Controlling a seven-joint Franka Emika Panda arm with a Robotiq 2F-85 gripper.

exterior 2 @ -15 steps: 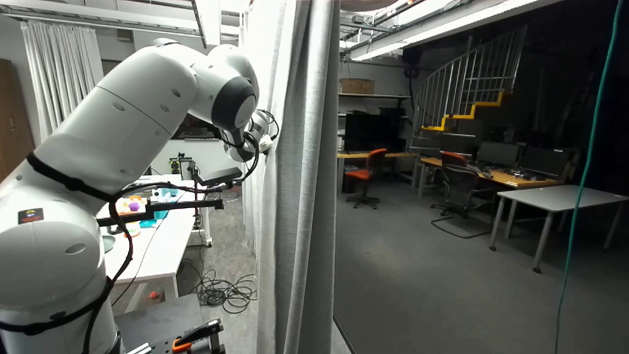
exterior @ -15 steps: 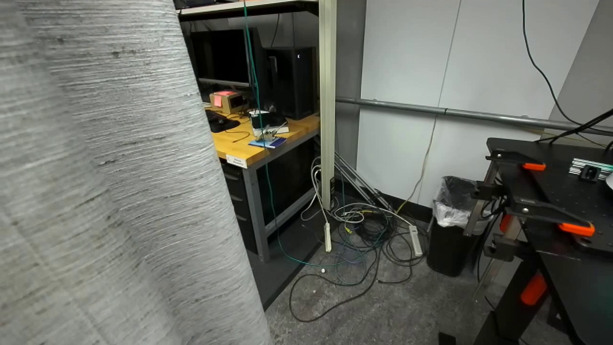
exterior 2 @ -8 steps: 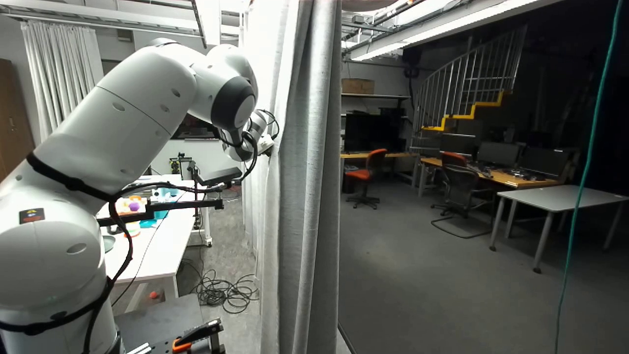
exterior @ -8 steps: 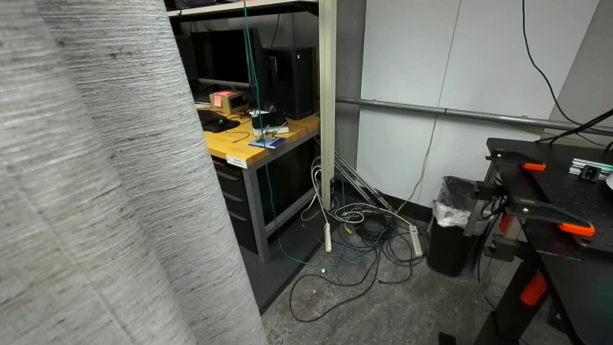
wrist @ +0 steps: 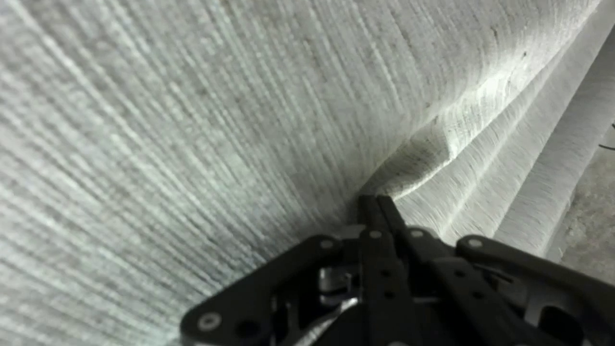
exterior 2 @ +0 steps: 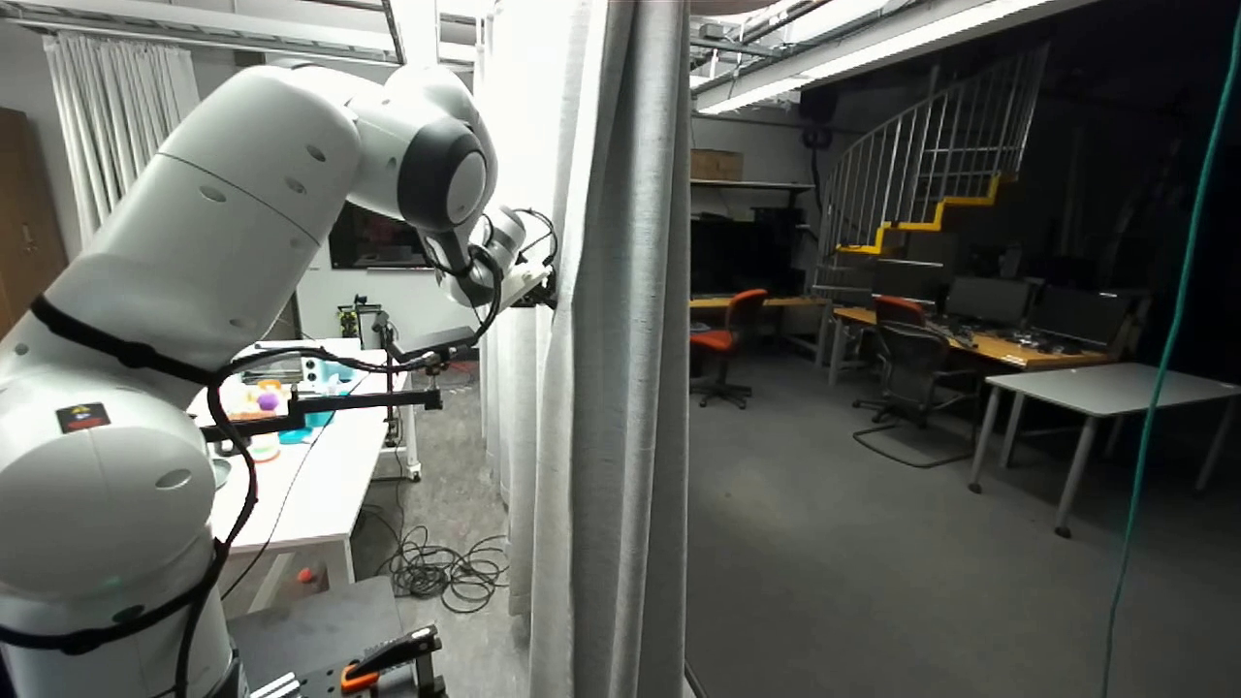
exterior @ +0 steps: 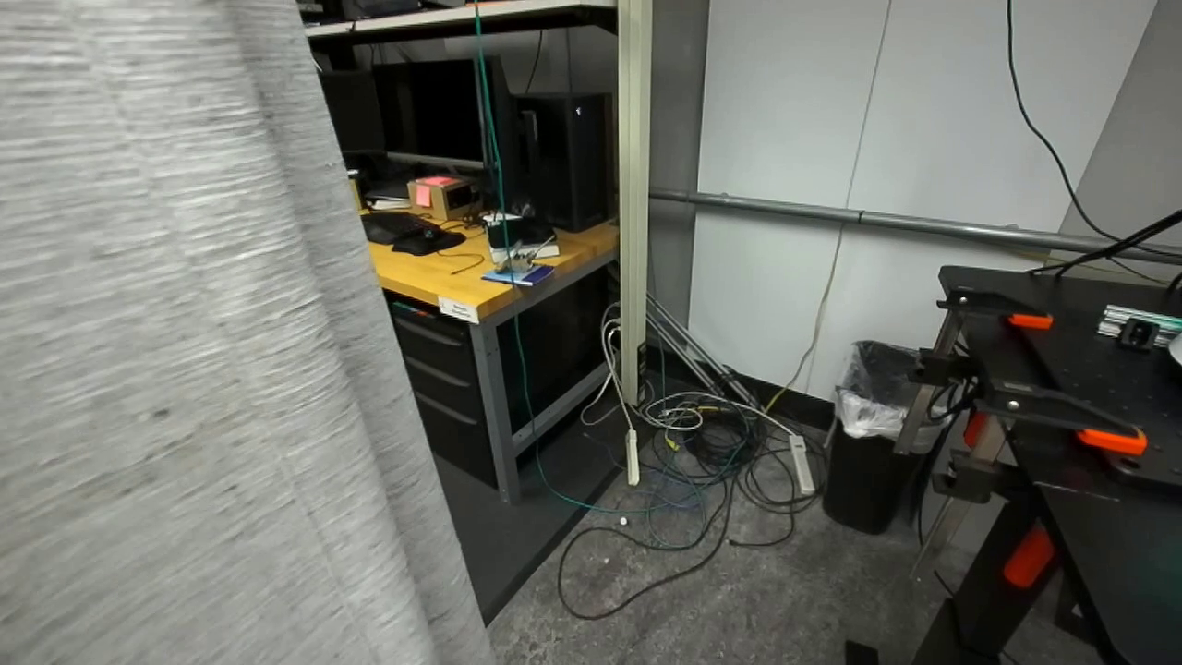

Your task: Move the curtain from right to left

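Observation:
The curtain is a large light grey woven drape with vertical folds. It fills the left side of an exterior view [exterior: 185, 369] and hangs down the middle of an exterior view [exterior 2: 620, 388]. It also covers most of the wrist view [wrist: 192, 120]. My black gripper [wrist: 376, 198] is shut at the curtain's edge, with a pinched fold of fabric running from its fingertips. In an exterior view my gripper [exterior 2: 545, 291] touches the near curtain face at mid-height; its fingertips are hidden in the fabric there.
Beside the arm, a white table [exterior 2: 320, 494] holds small items, and a black beam [exterior 2: 368, 402] reaches toward the curtain. Coiled cables [exterior 2: 446, 572] lie on the floor. Beyond stand a wooden desk [exterior: 434, 277], a pale post [exterior: 633, 185], a bin [exterior: 868, 471] and a black clamped table [exterior: 1090, 388].
The curtain's free edge has shifted left in an exterior view, showing more desk and drawers, and right in an exterior view. The arm has shifted slightly, and more of the gripper shows beside the fabric.

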